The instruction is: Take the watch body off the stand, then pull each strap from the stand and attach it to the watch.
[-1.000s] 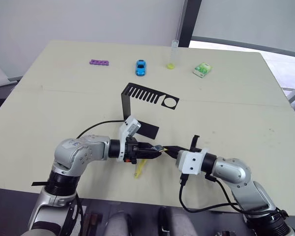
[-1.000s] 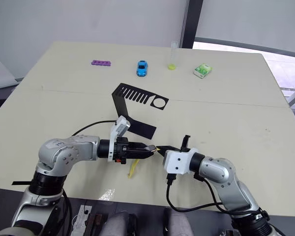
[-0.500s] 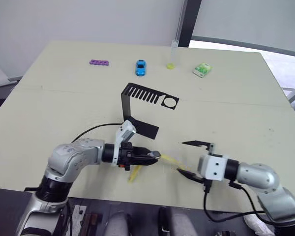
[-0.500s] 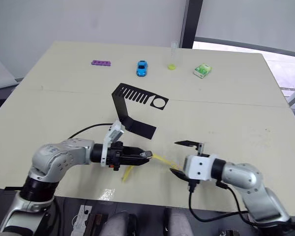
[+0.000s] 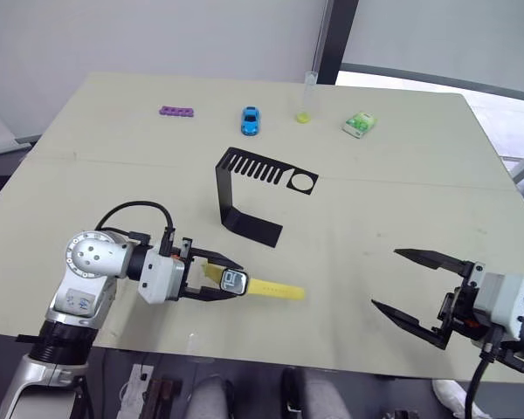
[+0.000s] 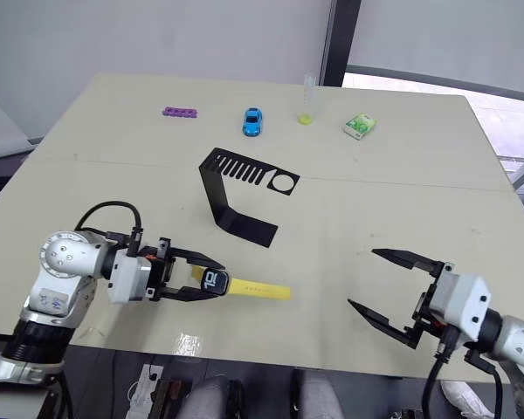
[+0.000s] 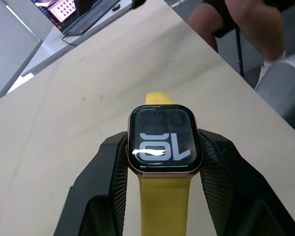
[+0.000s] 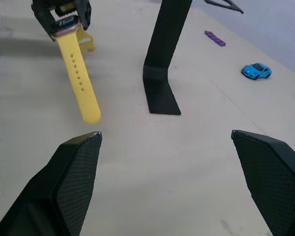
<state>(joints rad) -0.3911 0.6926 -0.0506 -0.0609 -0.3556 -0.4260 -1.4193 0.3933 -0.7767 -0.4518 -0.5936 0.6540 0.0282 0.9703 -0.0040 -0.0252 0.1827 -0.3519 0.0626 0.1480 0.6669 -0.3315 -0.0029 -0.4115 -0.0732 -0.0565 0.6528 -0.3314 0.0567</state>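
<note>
The table [image 5: 402,209] carries the stand [image 5: 244,196], bare of watch and straps. Nearer the robot than the stand, the left gripper [image 5: 220,282] is clamped on the watch [image 7: 162,140] by its case sides, both yellow straps [image 5: 275,290] seemingly joined, long axis pointing toward the right gripper [image 5: 424,288]. That one hangs wide open and empty, well apart from the stand.

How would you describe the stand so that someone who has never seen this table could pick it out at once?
Start at the pale table and look to its middle, nearer than the row of small items along the far edge. The stand is a thin black bent-metal bracket with a flat foot, an upright and a top plate. Comb-like slots and a round hole mark it out.
</note>
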